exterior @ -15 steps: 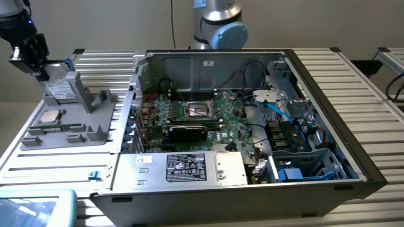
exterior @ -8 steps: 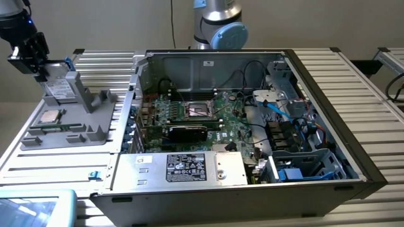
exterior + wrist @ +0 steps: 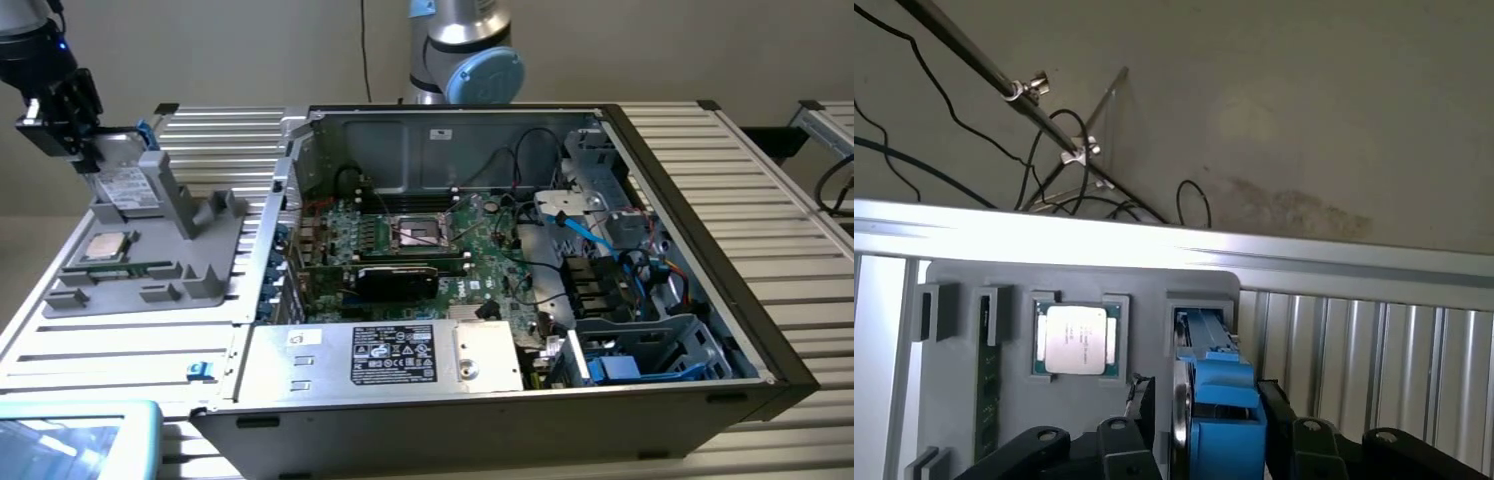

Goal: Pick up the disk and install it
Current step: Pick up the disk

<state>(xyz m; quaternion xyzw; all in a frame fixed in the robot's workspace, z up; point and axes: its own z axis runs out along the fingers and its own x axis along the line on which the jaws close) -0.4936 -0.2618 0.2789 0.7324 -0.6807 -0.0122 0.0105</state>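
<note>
One black two-fingered pincer (image 3: 88,155), one flat silver-grey disk with a white label and blue plastic carrier frame (image 3: 127,188), one small square silver processor chip (image 3: 1076,340), one thin green memory strip (image 3: 986,395) — all three parts sit in one grey moulded holder tray (image 3: 147,292); one open black computer case (image 3: 727,290) stands well away from the pincer, toward the exterior view's right. The disk stands on edge in a slot of the tray directly under the pincer, thin top edge up between the fingers (image 3: 1139,410), labelled face toward the exterior camera; its long axis I cannot tell, since the tray hides its lower part. The fingers stand apart, one on each flank — a slim gap shows on the bare-metal side; contact on the blue side is hard to make out. The chip lies just beside the pincer, the strip beyond it.
</note>
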